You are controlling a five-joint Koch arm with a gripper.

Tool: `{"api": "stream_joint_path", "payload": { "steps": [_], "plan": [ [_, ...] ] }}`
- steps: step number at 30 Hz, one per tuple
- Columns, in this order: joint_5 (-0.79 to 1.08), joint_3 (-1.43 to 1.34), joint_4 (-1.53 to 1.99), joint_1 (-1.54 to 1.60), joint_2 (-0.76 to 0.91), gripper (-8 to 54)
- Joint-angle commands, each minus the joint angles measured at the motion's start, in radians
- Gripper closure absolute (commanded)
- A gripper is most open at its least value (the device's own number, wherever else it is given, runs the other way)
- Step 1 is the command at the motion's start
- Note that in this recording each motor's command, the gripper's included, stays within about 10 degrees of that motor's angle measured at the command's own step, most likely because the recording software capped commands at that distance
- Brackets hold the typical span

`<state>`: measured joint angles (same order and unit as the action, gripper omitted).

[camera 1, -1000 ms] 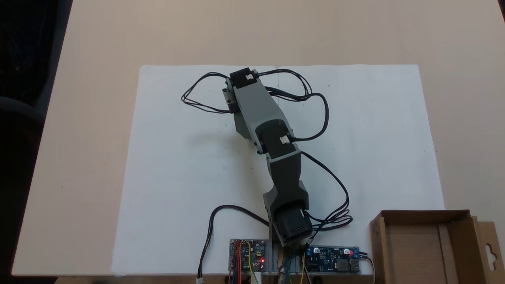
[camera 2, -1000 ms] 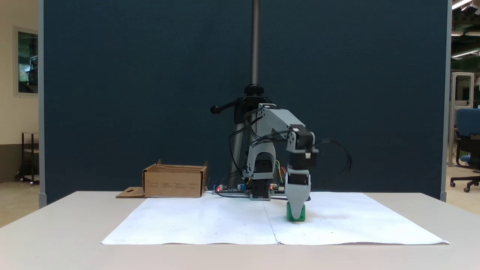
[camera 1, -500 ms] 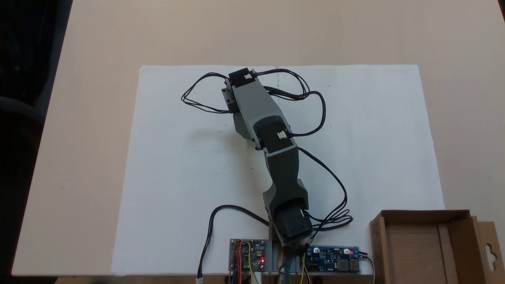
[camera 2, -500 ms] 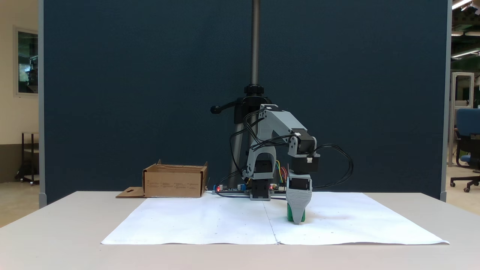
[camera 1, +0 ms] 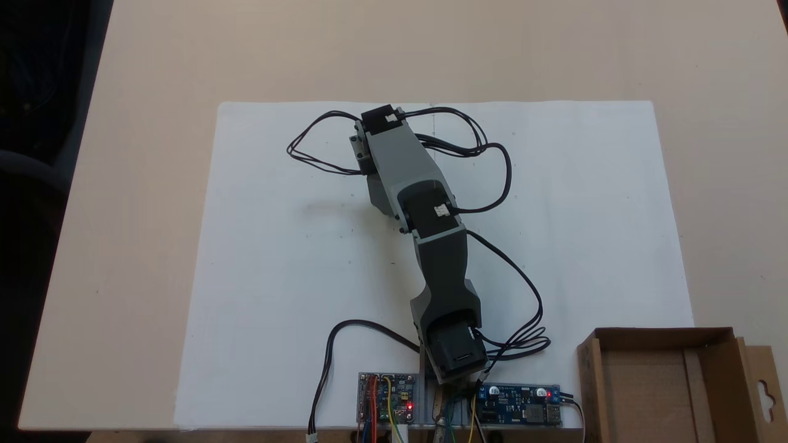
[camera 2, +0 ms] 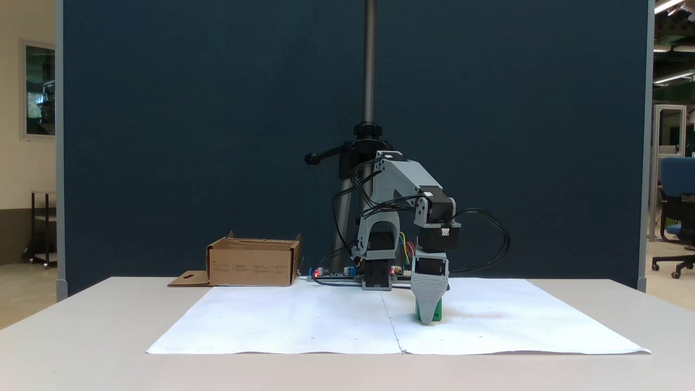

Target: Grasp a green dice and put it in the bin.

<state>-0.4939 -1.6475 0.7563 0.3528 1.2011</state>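
I see my gripper [camera 2: 430, 320] down over the green dice [camera 2: 437, 313] on the paper [camera 2: 304, 320]; I cannot tell how the jaws stand.

One green dice [camera 2: 436, 311], one cardboard bin [camera 1: 665, 381], one robot arm [camera 1: 431, 246], one sheet of white paper [camera 1: 277, 277] and two circuit boards [camera 1: 386, 406] on one table [camera 1: 154, 74].

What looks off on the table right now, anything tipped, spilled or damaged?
Nothing stands out. The small green dice sits flat on the white paper sheet, with the grey gripper lowered in front of it. The brown cardboard bin stands upright by the circuit boards, its hang-hole flap lying flat. The black cables loop loosely, unsnagged.
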Motion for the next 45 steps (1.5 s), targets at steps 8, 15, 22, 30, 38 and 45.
{"api": "stream_joint_path", "payload": {
  "steps": [8, 15, 22, 30, 38, 45],
  "plan": [
    [-0.074, 0.049, 0.003, -0.008, 0.018, 14.9],
    [-0.074, 0.048, 0.02, -0.009, 0.02, 24.7],
    [-0.074, 0.049, 0.025, -0.038, 0.061, 33.3],
    [-0.066, 0.107, 0.008, -0.25, 0.175, 33.3],
    [0.109, 0.163, -0.118, -0.66, 0.308, 33.3],
    [0.249, 0.207, -0.164, -1.008, 0.38, 33.3]
  ]
}}
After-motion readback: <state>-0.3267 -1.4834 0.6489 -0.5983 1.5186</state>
